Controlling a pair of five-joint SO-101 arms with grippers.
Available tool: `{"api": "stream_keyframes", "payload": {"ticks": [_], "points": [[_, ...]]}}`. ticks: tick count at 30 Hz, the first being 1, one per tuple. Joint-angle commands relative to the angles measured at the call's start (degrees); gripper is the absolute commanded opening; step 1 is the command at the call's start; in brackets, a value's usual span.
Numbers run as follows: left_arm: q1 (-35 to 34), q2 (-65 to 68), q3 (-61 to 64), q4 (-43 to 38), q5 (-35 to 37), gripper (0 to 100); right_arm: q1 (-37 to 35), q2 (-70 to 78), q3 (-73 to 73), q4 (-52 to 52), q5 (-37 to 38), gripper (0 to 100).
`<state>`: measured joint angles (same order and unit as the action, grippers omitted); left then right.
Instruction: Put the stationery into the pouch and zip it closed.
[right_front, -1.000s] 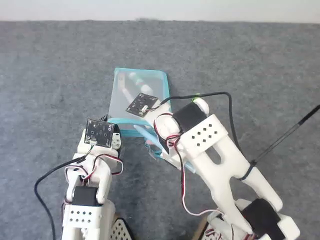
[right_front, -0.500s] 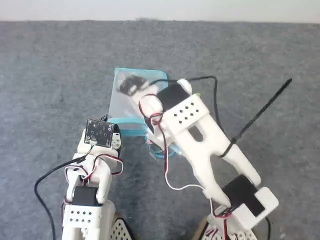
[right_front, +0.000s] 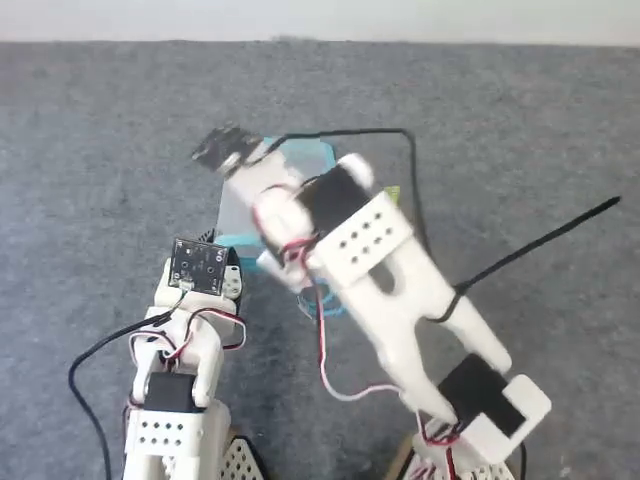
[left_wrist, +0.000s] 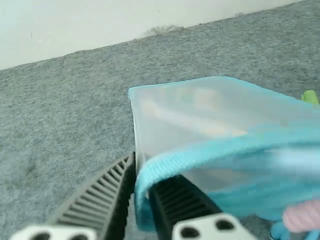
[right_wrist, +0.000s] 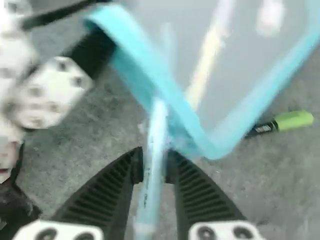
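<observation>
Now the right hand (right_wrist: 154, 162), clamped on a blue pen (right_wrist: 149, 192), has swung farther over the pouch (left_wrist: 215, 115); the left hand (left_wrist: 142, 172) pinches the pouch rim. Pen insertion is probably underway.

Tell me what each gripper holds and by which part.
Left gripper pinches the pouch by its blue edge band; right gripper holds a light blue pen by its barrel.

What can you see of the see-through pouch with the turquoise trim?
The translucent plastic pouch with turquoise fabric trim rests on the grey carpet, rectangular, with pale stick shapes showing through its wall. The left hand is shut on its trimmed edge near a corner. The right hand holds a light blue pen at that edge.
</observation>
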<state>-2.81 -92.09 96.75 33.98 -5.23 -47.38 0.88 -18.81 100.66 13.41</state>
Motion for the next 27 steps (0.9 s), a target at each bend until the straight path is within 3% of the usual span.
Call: {"api": "stream_keyframes", "payload": {"ticks": [1, 7, 27], "points": [[0.18, -0.97, -0.75, -1.58, -0.62, 1, -4.97, -1.10, -3.52, 1.71, 1.93, 15.4], [0.09, -0.97, -0.75, -1.58, -0.62, 1, -6.20, -1.63, -3.52, -2.33, 2.29, 12.4], [0.00, -0.97, -0.84, -1.76, -0.62, 1, 3.12, -21.41, 0.88, -0.48, 1.93, 11.6]]}}
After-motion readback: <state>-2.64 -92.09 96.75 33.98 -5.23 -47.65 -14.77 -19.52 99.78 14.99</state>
